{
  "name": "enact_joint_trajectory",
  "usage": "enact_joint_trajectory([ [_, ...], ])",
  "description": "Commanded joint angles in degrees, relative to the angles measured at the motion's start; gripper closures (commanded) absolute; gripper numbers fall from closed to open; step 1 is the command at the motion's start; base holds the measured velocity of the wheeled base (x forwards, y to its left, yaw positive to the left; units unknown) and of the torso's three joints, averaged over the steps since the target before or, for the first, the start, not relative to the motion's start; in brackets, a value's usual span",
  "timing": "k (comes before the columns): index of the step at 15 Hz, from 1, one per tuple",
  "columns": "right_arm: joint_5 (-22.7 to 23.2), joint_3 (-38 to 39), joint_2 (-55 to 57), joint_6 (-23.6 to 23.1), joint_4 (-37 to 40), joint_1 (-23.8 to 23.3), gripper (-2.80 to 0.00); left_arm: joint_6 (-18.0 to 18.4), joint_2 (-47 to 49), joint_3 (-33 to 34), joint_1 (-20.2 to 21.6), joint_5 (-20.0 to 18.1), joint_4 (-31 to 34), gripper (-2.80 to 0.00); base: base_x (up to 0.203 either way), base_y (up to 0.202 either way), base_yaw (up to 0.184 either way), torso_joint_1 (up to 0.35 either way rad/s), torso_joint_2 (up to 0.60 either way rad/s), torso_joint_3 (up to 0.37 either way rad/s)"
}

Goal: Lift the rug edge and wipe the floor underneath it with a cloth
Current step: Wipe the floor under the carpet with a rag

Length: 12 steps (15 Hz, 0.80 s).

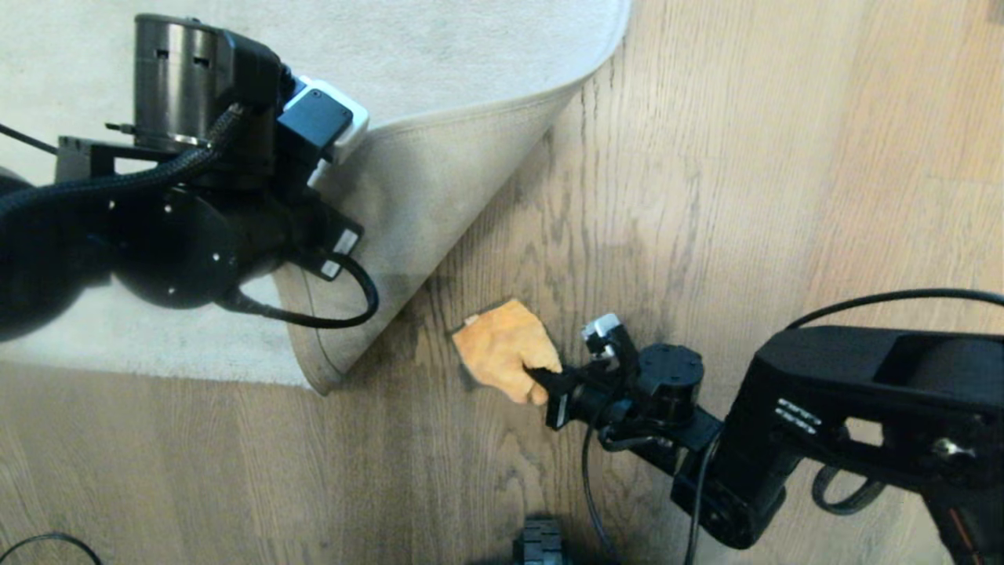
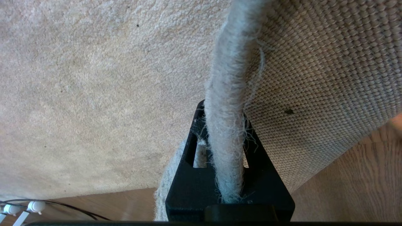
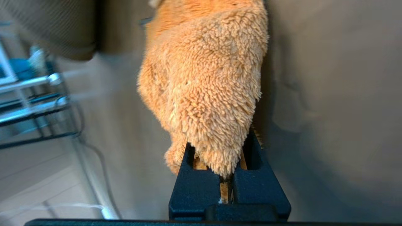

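Rug edge (image 1: 439, 196): 1, lifted; cloth (image 1: 506, 357): 1.

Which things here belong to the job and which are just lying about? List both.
Job: rug edge, pinched and held up by left gripper; cloth, held by right gripper; floor.

Lying about: black cable; dark object at the head view's lower edge.

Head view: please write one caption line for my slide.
Left gripper holds the rug edge folded back while right gripper presses the cloth on the floor.
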Motion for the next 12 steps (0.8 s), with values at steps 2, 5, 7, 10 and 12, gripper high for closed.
enact_joint_trajectory([
  [2,0.1,6.5,-9.6,-0.2,-0.1,-5.6,0.00,0.0,-0.1,-0.1,0.0,0.3,0.0,0.00,0.000,0.000,0.000,0.000,0.00,0.000],
  [5,0.2,13.8,-17.3,-0.4,0.1,-9.0,0.00,-1.1,0.0,0.0,-0.1,0.3,0.0,0.00,0.000,0.000,0.000,0.000,0.00,0.000],
  [7,0.2,18.0,-21.5,-0.4,0.2,-10.2,0.00,-1.5,-0.1,0.4,0.0,0.3,0.0,0.00,0.000,0.000,0.000,0.000,0.00,0.000],
  [10,0.1,21.3,-25.8,-2.3,0.7,-11.0,0.00,-1.5,-0.6,1.2,-0.1,0.3,0.0,0.00,0.000,0.000,0.000,0.000,0.00,0.000],
  [12,0.1,22.6,-28.6,-3.2,1.4,-11.6,0.00,-1.6,-0.8,1.6,0.0,0.3,0.0,0.00,0.000,0.000,0.000,0.000,0.00,0.000],
])
